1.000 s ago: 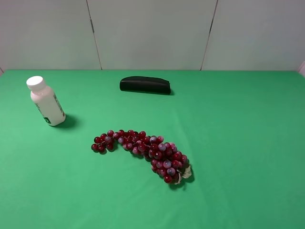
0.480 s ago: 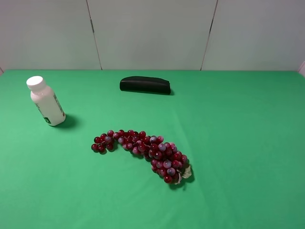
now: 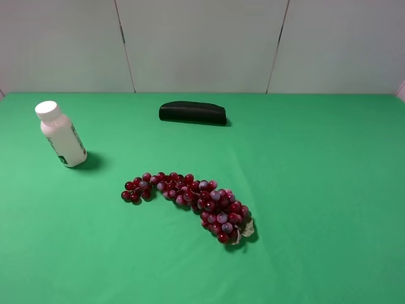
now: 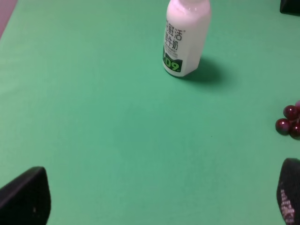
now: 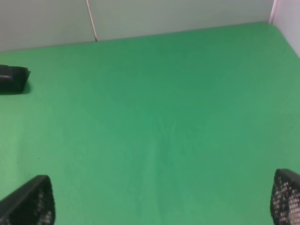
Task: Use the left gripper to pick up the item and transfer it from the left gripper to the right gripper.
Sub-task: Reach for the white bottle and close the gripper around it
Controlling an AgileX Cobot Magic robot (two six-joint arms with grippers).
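The item, a small white bottle point(image 3: 61, 135) with a white screw cap, stands upright at the far left of the green table. It also shows in the left wrist view point(image 4: 186, 36), with a green mark on its label. My left gripper point(image 4: 159, 197) is open and empty, well short of the bottle; only its black fingertips point(image 4: 26, 197) show at the frame's corners. My right gripper point(image 5: 161, 201) is open and empty over bare green cloth, only its fingertips point(image 5: 30, 201) showing. Neither arm shows in the exterior high view.
A bunch of red grapes point(image 3: 190, 199) lies near the table's middle; a few grapes point(image 4: 289, 123) show in the left wrist view. A long black case point(image 3: 192, 113) lies at the back centre, its end in the right wrist view point(image 5: 13, 78). A pale wall stands behind the table.
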